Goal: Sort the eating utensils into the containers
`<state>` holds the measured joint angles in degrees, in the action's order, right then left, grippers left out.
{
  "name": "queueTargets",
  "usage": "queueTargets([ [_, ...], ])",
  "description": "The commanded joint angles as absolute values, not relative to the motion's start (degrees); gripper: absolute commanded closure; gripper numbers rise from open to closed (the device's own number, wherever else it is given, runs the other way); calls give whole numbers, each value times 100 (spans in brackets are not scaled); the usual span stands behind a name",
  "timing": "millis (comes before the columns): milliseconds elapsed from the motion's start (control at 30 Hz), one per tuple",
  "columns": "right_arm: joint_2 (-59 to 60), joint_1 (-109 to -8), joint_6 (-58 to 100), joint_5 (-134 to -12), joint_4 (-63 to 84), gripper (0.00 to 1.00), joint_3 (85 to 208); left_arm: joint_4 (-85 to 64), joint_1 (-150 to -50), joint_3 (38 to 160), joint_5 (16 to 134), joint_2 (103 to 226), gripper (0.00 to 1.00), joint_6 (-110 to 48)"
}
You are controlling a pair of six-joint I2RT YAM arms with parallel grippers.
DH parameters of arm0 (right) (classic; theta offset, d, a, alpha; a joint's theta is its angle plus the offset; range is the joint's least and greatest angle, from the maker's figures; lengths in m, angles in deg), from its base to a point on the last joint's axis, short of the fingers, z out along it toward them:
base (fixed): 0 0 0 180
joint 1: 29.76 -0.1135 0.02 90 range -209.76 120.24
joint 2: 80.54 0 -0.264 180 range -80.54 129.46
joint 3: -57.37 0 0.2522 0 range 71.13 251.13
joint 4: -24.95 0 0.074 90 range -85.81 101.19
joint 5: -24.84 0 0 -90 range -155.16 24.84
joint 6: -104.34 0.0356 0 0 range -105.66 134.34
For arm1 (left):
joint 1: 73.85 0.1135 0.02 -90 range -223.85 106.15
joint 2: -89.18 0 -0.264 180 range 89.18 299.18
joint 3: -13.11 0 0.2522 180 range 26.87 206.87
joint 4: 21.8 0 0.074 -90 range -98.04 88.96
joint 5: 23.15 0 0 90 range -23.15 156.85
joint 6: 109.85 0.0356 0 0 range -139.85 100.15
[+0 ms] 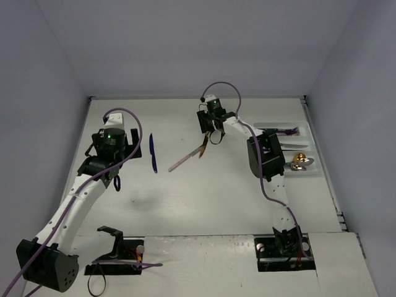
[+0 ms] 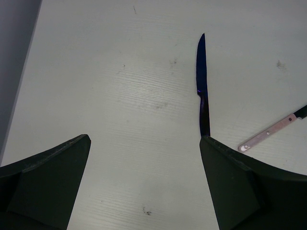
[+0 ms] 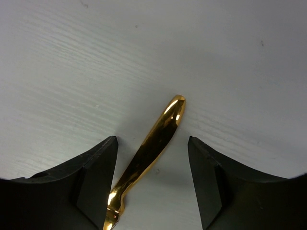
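Gold utensil [image 3: 160, 129] within right end effector [image 3: 152, 140]

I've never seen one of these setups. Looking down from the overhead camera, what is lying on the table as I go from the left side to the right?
dark blue knife → pink-handled knife → gold utensil → white tray, which already holds some cutlery

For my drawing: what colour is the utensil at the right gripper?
Shiny gold metal utensil; right wrist view.
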<state>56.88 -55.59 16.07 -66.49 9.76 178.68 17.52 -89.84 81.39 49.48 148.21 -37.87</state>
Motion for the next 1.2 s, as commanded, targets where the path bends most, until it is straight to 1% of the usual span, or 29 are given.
queueTargets([
  [0, 5534, -5357, 1769, -6110, 1099, 44, 17835, 1569, -8941, 8281, 4947, 14796, 3, -3754],
  [267, 4921, -5122, 1944, -5867, 1287, 47, 16938, 1569, -8941, 8295, 4980, 14780, 3, -3760],
  [500, 3955, -5146, 2166, -5824, 1260, 52, 15582, 1569, -8941, 8281, 4980, 14751, 3, -3773],
  [633, 3462, -5232, 2276, -5842, 1184, 52, 14737, 1563, -8941, 8286, 5019, 14769, 3, -3793],
  [767, 3045, -5330, 2606, -5874, 1137, 53, 14145, 1560, -8941, 8286, 5042, 14772, 3, -3811],
  [967, 2411, -5494, 3438, -5745, 840, 52, 13552, 1560, -8941, 8285, 5051, 14764, 3, -3813],
  [1067, 2189, -5604, 3798, -5560, 621, 49, 13403, 1561, -8942, 8278, 5069, 14772, 3, -3813],
  [1167, 2070, -5773, 3977, -5480, 415, 48, 13384, 1569, -8945, 8281, 5072, 14767, 3, -3813],
])
